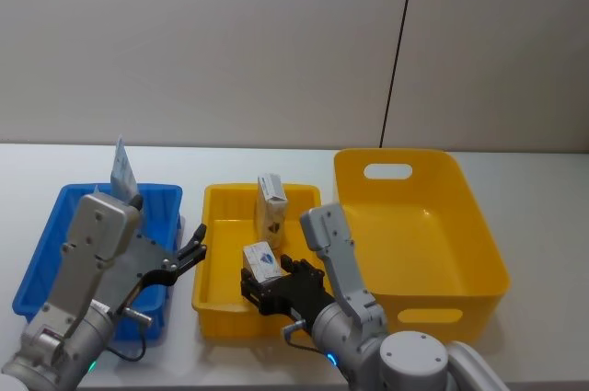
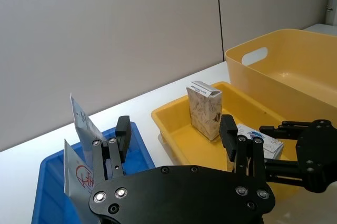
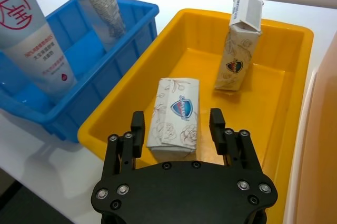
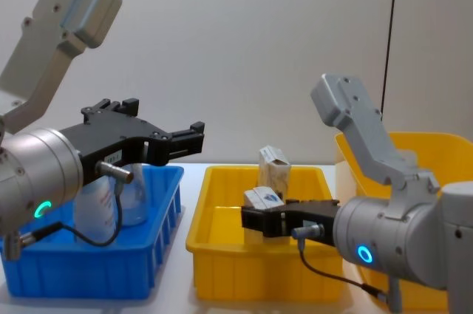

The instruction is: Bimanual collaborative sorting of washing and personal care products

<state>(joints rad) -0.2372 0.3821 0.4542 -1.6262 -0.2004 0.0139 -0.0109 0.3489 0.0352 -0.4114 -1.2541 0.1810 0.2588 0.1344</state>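
Note:
Two pale squeeze tubes with red print [image 3: 34, 39] [image 3: 100, 2] stand in the blue tray [image 1: 55, 225]; one tube's crimped end [image 1: 122, 170] pokes up behind my left arm. In the small yellow tray [image 1: 213, 225], one carton [image 1: 271, 202] [image 3: 239, 45] stands upright at the back. A second carton with a blue mark [image 3: 174, 116] [image 1: 262, 260] lies flat. My right gripper [image 3: 177, 126] [image 1: 267, 282] is open, with a finger on each side of the flat carton and a small gap showing on both. Over the blue tray's right edge, my left gripper [image 1: 189, 258] [image 2: 176, 139] hovers open and holds nothing.
A large yellow bin with handle cutouts [image 1: 386, 154] stands to the right of the small yellow tray, with nothing visible inside. The three containers sit side by side on a white table [image 1: 276, 156] against a grey wall.

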